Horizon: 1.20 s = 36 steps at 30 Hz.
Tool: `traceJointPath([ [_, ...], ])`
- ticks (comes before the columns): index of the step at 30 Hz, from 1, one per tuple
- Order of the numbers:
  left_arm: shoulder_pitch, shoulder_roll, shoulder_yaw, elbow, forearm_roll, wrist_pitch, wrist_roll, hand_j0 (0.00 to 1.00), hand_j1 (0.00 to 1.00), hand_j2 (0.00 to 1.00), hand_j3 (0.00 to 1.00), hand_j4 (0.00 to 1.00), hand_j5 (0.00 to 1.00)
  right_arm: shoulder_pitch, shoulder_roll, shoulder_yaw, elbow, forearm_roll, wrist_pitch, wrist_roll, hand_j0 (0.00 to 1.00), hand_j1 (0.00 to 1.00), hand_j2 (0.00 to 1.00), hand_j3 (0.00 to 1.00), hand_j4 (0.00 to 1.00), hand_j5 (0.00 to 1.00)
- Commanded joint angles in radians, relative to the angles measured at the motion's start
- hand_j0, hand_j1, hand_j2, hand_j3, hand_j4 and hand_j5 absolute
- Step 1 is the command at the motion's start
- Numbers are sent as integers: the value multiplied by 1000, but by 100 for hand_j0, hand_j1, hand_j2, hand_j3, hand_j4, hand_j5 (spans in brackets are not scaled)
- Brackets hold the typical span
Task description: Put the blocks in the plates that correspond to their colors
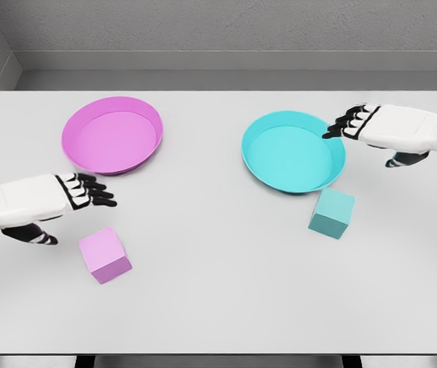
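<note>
left hand (pixel 50 203), fingers spread and empty, hovers just up-left of the pink cube block (pixel 105 254); right hand (pixel 391 132), also spread, sits above the teal cube block (pixel 332 213).

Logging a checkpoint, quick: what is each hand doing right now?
Left hand: open, fingers extended, holding nothing.
Right hand: open, holding nothing.

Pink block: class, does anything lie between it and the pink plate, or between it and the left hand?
Nothing visible does. Bare table separates the pink block from the pink plate, and the open left hand hovers just beside the block, up-left of it.
</note>
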Motion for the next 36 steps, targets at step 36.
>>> traceJointPath([
  [36, -12, -141, -77, 0, -29, 2, -133, 100, 100, 100, 100, 100, 100, 2, -83, 238, -191, 78, 3, 1, 100, 100, 100, 100, 100, 100],
])
